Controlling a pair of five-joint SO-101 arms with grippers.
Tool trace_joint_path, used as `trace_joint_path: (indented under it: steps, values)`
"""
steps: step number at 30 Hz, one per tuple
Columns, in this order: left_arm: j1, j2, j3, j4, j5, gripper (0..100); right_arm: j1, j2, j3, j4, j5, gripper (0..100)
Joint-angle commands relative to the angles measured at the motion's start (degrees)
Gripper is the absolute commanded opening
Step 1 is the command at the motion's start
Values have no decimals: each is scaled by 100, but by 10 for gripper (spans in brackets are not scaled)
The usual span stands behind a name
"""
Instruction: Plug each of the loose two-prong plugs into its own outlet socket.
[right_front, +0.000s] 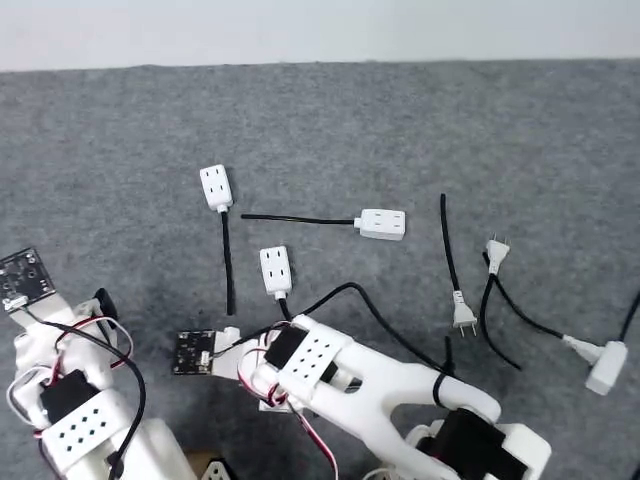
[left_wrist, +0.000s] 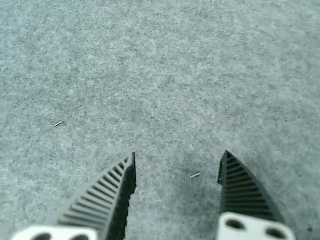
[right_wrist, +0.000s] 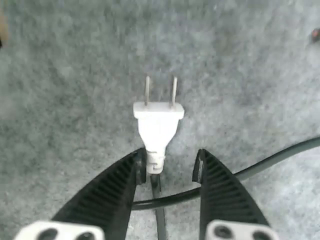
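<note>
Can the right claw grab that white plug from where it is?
Probably yes: the right claw is open, and the white plug lies on the carpet with its cord end between the jaws, nothing blocking. It sits off-centre, so it may skew.

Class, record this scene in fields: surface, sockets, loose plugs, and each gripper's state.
Surface: grey carpet
Sockets: far socket, side socket, near socket; all empty
Loose plugs: first plug and second plug, lying apart from the sockets
Left gripper: open over bare carpet
Right gripper: open, fingers either side of a white plug's cord end
</note>
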Motion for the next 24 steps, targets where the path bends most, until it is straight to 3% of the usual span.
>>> trace_joint_path:
  steps: [1, 9, 13, 16, 24]
  values:
    - [53, -79, -57, -149, -62, 251, -119, 66, -237, -215, -70, 165]
    - [53, -79, -57, -149, -62, 251, -92, 796, -941, 426, -70, 160]
    - [53, -79, -57, -149, -62, 251, -75, 1209, -1310, 523, -70, 6]
    - [53, -79, -57, -149, -53, 250, 119, 1279, -1380, 576, -457, 5]
    - [264, -79, -48, -123, -44, 250, 875, -127, -1433, 1103, -651, 9]
